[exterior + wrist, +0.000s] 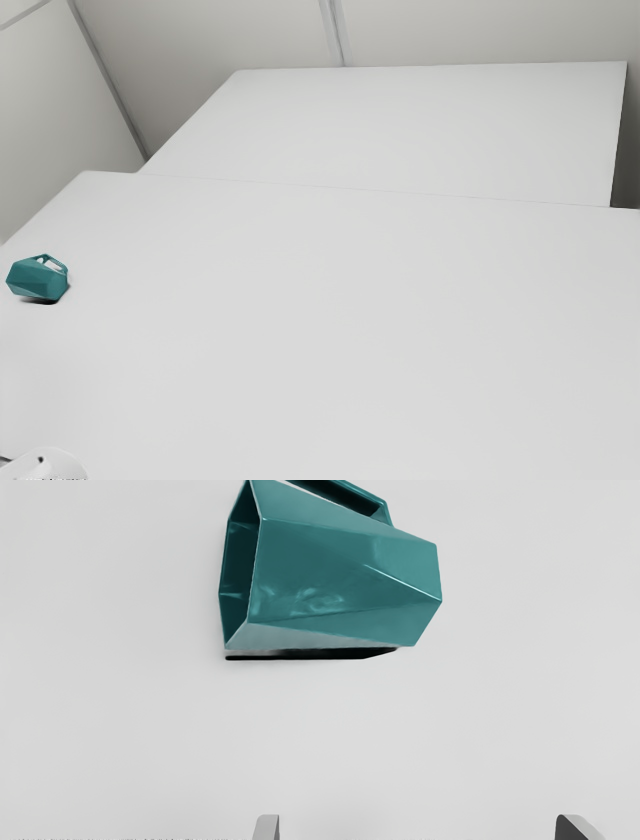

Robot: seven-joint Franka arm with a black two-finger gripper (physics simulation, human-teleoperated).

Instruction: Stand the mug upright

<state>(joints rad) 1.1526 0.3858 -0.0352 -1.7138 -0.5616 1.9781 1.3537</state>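
Two fingers [266, 828] — well apart, mug [340, 580] beyond

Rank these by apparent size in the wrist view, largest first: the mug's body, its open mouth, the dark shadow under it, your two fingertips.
1. Mug's body
2. Open mouth
3. Dark shadow
Unranked: two fingertips, nearer the camera and cut off by the edge.

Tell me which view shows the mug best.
The wrist view: close up, it shows the mug lying on its side, with its open mouth and faceted wall plain, though the frame cuts off part of the handle. The exterior view shows it farther off, near the left edge, with the handle's loop.
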